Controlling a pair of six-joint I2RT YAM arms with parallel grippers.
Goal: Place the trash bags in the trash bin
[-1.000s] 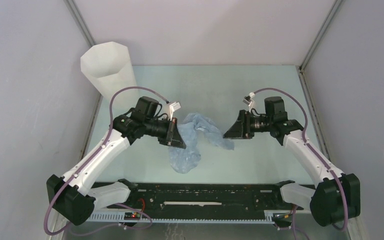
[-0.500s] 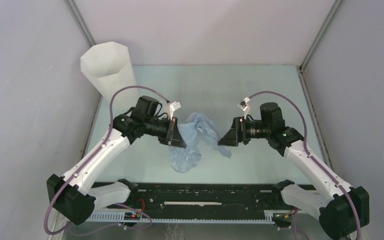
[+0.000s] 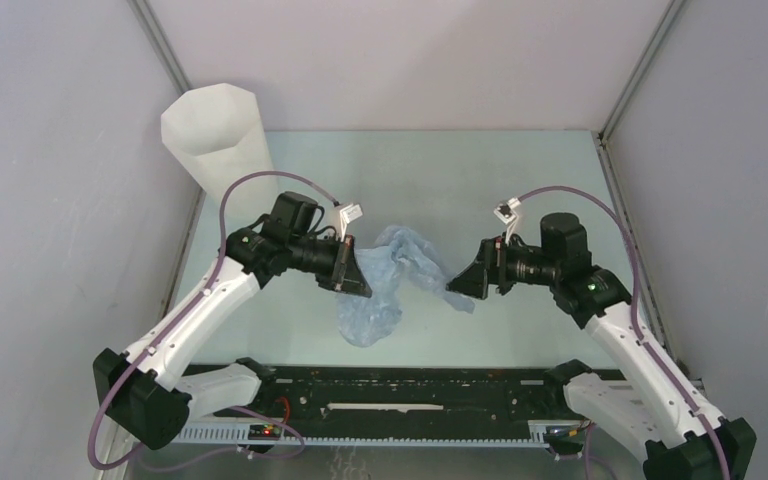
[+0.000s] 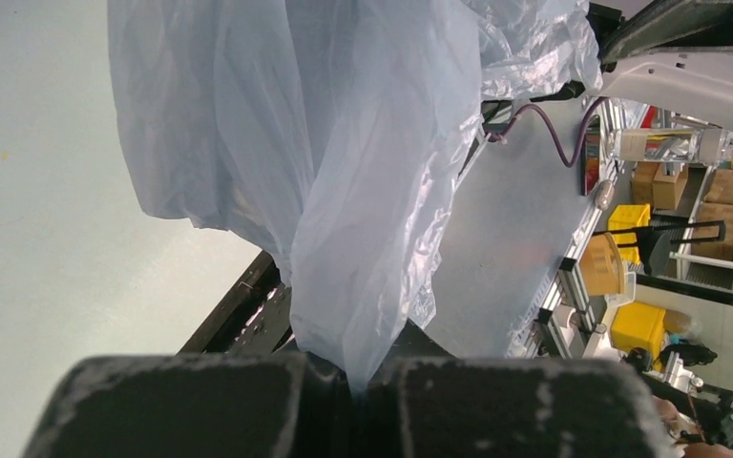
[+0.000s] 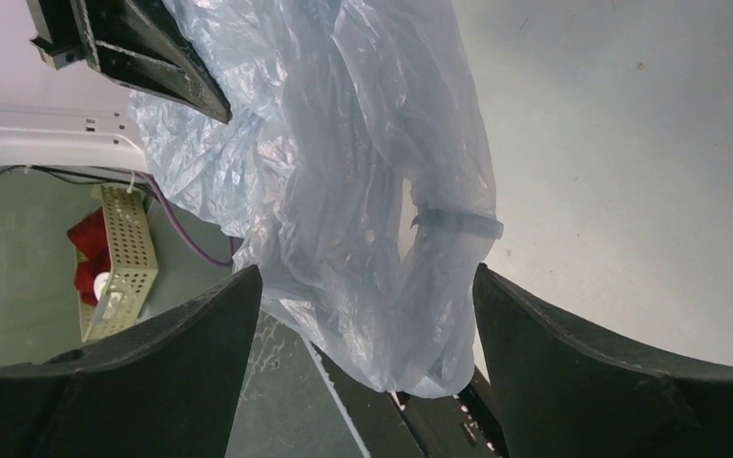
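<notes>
The right end effector [image 5: 365, 286] shows its two dark fingers [image 5: 134, 382] spread wide at the lower corners. The bag [image 5: 363, 172] hangs in the gap between them, and neither finger is closed on it. The film is pale blue-grey, wrinkled and see-through (a thin band crosses one fold on its right side). Its lowest tip sits near the bottom edge. At upper left, the dark left end effector [image 5: 143, 57] lies against the bag's top. Below that are a white arm link [image 5: 48, 134], a purple cable [image 5: 183, 239] and a beige perforated tray [image 5: 129, 258] beside a red object [image 5: 86, 262]. The pale desk [image 5: 630, 143] fills the right.
</notes>
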